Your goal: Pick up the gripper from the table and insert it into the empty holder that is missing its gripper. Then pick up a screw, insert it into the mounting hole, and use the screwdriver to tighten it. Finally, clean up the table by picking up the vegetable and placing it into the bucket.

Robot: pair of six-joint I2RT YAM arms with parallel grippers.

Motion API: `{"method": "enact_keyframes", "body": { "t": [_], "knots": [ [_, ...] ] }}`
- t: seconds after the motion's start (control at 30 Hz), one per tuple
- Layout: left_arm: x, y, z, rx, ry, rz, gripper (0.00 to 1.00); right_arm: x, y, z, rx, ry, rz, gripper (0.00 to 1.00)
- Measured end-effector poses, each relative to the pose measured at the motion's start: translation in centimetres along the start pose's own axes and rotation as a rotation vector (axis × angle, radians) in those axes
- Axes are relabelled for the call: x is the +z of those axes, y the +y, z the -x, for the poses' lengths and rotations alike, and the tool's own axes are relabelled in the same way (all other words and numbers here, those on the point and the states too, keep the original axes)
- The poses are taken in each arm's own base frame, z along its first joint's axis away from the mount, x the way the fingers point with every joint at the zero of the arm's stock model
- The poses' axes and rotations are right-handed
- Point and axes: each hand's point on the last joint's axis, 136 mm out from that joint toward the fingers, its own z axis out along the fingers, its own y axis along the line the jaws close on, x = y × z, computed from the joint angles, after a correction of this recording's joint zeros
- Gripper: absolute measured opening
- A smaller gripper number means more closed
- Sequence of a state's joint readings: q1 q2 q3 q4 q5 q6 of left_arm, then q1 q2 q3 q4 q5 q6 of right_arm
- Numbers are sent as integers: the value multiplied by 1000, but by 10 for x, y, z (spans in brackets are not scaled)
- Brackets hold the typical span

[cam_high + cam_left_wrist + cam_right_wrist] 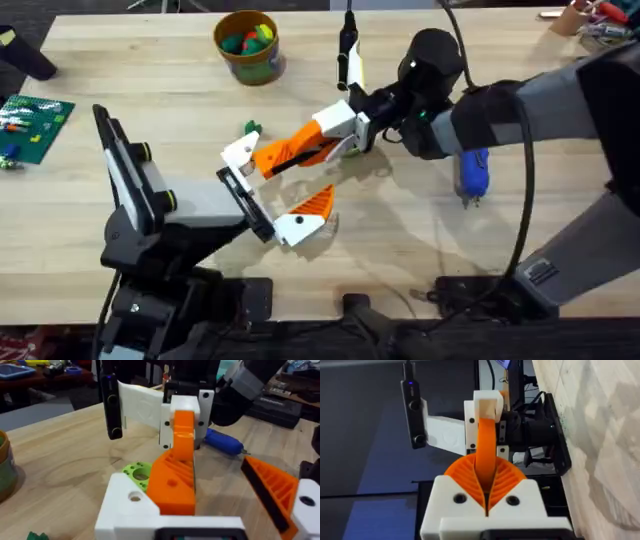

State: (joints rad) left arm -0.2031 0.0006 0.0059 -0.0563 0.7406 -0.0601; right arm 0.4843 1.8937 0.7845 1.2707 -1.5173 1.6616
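Nothing is being pinched between the closed pads of the right gripper (345, 135), which is at the left arm's white holder (240, 152). Left gripper (268, 192) is standing wide open, empty. One bucket (248, 45) is sitting far back on the counter (400, 230), its contents hard to make out. One blue screwdriver (471, 172) is lying partly hidden by the right arm.

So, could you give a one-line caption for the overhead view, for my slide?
Right gripper holds its empty, closed orange plastic fingertips at the left arm's white angular plastic holder.
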Motion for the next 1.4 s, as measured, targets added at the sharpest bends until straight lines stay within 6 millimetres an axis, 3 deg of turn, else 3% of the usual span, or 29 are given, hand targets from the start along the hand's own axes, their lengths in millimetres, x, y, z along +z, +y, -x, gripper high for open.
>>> {"method": "enact_keyframes", "body": {
  "t": [0.23,0.37,0.73,1.03,1.4],
  "knots": [
    [0,0,0,0,0,0,985,4,-1,-1,-12,10,0,15],
    [0,0,0,0,0,1,985,7,-2,10,-40,11,1,15],
    [0,3,0,0,-1,16,985,11,-3,15,-38,26,0,15],
    [0,2,0,-1,-1,12,985,18,-5,32,-44,42,0,15],
    [0,4,0,1,-2,24,985,20,-3,35,-24,53,-1,15]
  ]
}}
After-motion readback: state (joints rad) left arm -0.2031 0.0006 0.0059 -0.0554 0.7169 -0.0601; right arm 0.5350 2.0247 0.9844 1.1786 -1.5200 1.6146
